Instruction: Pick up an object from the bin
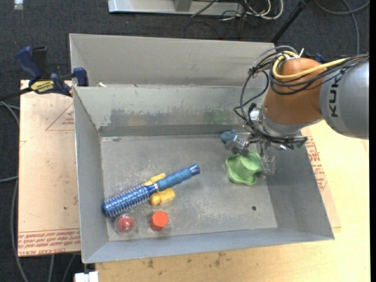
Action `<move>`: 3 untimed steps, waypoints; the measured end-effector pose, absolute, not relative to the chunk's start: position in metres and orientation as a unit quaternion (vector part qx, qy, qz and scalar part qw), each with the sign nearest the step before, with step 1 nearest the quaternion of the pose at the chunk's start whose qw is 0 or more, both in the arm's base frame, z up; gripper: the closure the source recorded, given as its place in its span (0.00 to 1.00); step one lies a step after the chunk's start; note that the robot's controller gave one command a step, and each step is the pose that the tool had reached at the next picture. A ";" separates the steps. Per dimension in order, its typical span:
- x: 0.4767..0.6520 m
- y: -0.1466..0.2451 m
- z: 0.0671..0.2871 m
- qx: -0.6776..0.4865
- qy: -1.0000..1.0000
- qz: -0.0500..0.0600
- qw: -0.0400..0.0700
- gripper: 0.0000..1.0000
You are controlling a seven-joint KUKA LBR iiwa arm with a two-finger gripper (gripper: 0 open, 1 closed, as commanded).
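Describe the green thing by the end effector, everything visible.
The green lump is bright green, crumpled and irregular, and looks soft, like cloth or foam. It lies on the bin floor, right of centre. The end effector is over its right edge; whether they touch cannot be told. No other item in the bin touches it.

Robotics laboratory, test cell seen from above. A grey industrial robot arm [349,96] bearing the maker's lettering, its wrist under an orange cover [294,96] looped with wiring, reaches over a grey metal bin [170,60] of bare folded sheet. Dark carpet [35,10] lies around the set-up; loose cables [261,2] trail across it beside the foot of a metal stand [170,3].
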State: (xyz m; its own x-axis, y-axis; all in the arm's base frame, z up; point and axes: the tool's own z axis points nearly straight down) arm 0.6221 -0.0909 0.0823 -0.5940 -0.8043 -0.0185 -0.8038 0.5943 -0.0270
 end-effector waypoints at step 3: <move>0.641 -0.026 0.083 -0.631 0.775 -0.010 0.007 1.00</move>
